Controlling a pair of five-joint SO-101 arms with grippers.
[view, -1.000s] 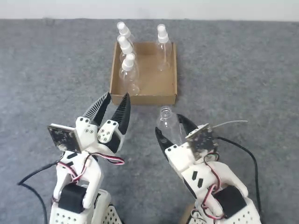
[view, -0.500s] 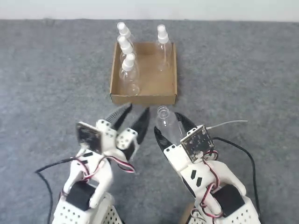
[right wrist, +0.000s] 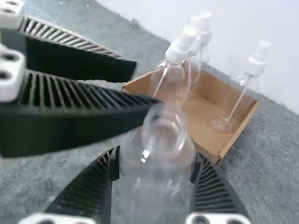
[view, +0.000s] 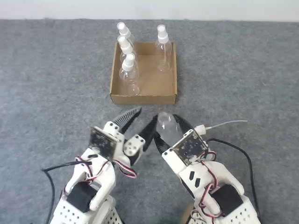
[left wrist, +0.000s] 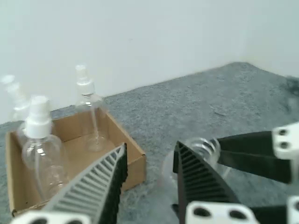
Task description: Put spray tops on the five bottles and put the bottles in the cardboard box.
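Progress: four capped bottles [view: 128,70] stand upright in the cardboard box [view: 144,99]. Three are in a row along one side wall and one is by the opposite wall, each with a white spray head on. Judged four of five finished.

Fifth bottle [right wrist: 161,135]: no top, neck open. It sits outside the box, near its front wall, above the grey desk [view: 56,70]. The right tool [right wrist: 154,161] has its jaws clamped on the bottle's body below the shoulder.

Left tool [left wrist: 150,147]: jaws spread, nothing between them. One finger lies just beside the bottle's neck; contact cannot be told.

Orientation: the fifth bottle's long axis is near upright, mouth up. The high view suggests a slight lean toward the box, but this is uncertain.

What is probably the last spray top [view: 201,127], a white piece with a thin tube trailing from it, lies on the desk just beside the right arm, partly hidden.

Left to do, as judged: pick up that top, feed its tube into the open mouth, seat it, then set the bottle in the box. Bare cardboard shows between the row and the single bottle.
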